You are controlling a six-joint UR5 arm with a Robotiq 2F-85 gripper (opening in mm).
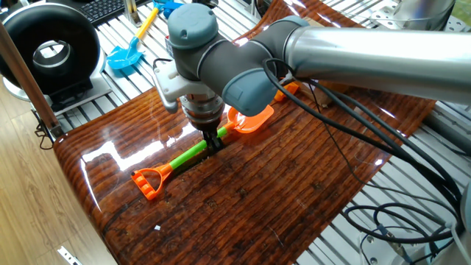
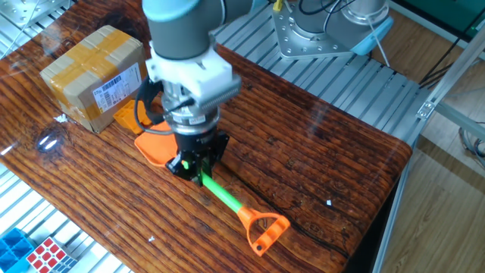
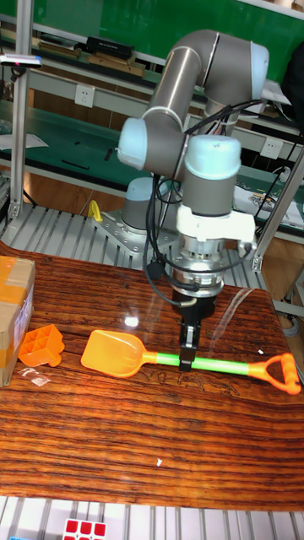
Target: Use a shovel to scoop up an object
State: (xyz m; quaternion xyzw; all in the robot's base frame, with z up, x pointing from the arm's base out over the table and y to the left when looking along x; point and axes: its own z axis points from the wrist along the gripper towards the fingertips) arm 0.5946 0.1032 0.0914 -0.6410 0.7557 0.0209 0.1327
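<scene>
The shovel is held above the wooden tabletop, with an orange blade (image 3: 114,353), a green shaft (image 3: 221,365) and an orange loop end (image 3: 283,371). My gripper (image 3: 186,361) points straight down and is shut on the shaft just behind the blade. The gripper (image 2: 195,171) and the shaft (image 2: 224,196) show the same grip in the other fixed view. The object, a small orange brick (image 3: 42,346), sits a short way beyond the blade tip, beside the box. The brick (image 2: 126,116) is partly hidden by my cable, and it (image 1: 288,90) peeks out behind my arm.
A brown cardboard box (image 2: 95,74) stands right behind the brick. A multicoloured puzzle cube (image 2: 45,254) lies off the wood at the front corner. A blue shovel with a yellow shaft (image 1: 129,51) and a black round device (image 1: 48,48) sit on the metal rails.
</scene>
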